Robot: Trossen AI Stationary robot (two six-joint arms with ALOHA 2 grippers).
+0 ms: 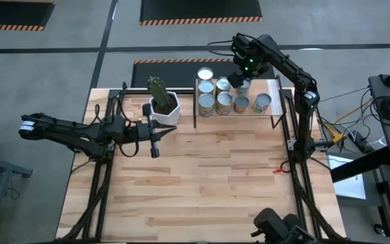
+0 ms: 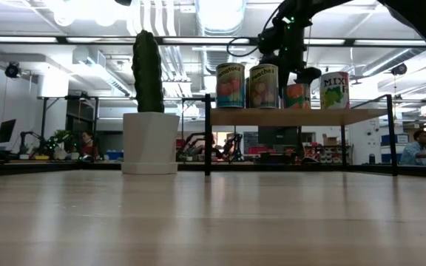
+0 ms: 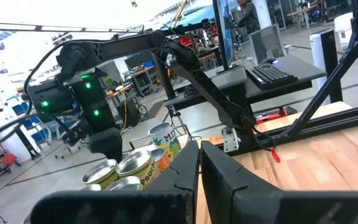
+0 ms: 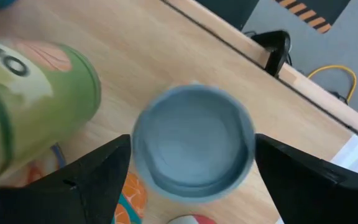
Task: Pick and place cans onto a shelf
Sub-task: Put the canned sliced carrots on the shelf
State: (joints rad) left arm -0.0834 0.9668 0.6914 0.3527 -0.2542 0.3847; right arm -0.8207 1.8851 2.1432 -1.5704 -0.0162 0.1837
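Observation:
Several cans with silver tops stand on the wooden shelf [image 1: 277, 92] at the table's far edge, among them one at the back left [image 1: 205, 74] and one at the front right [image 1: 262, 103]. My right gripper [image 1: 240, 83] is above the shelf's middle, pointing down, open around one more can [image 4: 193, 143], which stands upright on the shelf board. A green-labelled can [image 4: 36, 106] stands next to it. In the low view the cans [image 2: 230, 85] show in a row on the shelf [image 2: 361, 116]. My left gripper [image 1: 156, 139] waits shut and empty at the table's left. My right gripper comes from above, pointing down, with one fingertip [image 4: 114, 158] on each side of the can's round wall just below its top rim [image 4: 143, 146]. The can is upright between the fingers. Its bottom is on the shelf board in the low view [image 2: 296, 103].
A cactus in a white hexagonal pot [image 1: 163, 103] stands just left of the shelf, near my left gripper. The shelf's black frame legs [image 2: 208, 137] stand on the slatted tabletop [image 1: 208, 183]. A person [image 2: 418, 148] sits in the room beyond.

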